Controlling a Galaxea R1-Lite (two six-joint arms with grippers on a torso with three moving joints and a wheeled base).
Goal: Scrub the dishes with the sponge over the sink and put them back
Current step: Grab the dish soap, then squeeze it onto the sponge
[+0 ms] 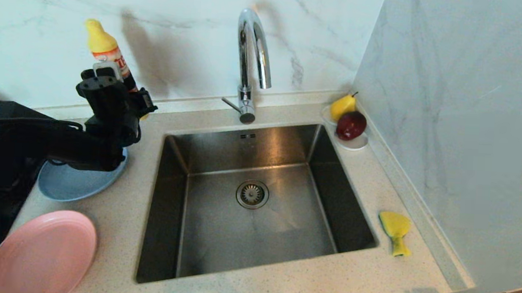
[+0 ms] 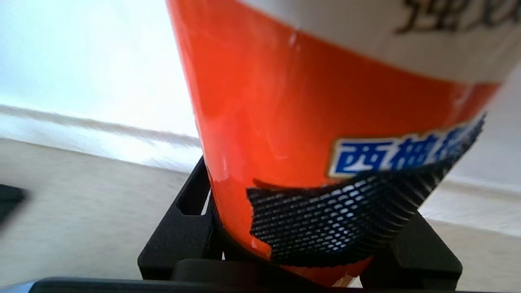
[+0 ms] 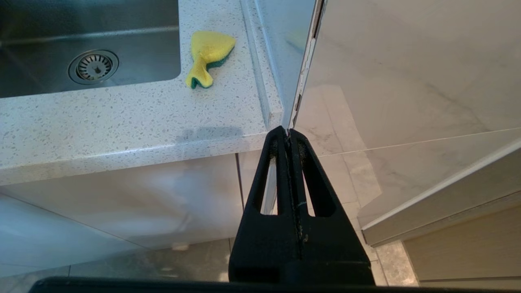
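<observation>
My left gripper (image 1: 130, 94) is at the back left of the counter, shut on an orange detergent bottle (image 1: 108, 51) with a yellow cap. The bottle leans to the left. In the left wrist view the bottle (image 2: 285, 101) fills the space between the black fingers (image 2: 183, 224). The light-blue plate (image 1: 75, 185) lies on the counter under that arm. Nearer, the pink plate (image 1: 46, 251) lies at the front left. The yellow sponge (image 1: 395, 229) (image 3: 207, 55) lies on the counter right of the sink (image 1: 219, 239). My right gripper (image 3: 288, 132) is shut and empty, parked just beyond the counter's front right corner.
A curved chrome tap (image 1: 250, 60) stands behind the basin, and the drain strainer (image 1: 252, 194) sits in its floor. A white saucer (image 1: 354, 144) with a yellow pear (image 1: 342, 106) and a dark red fruit (image 1: 351, 125) is at the back right corner. Marble walls close the back and right.
</observation>
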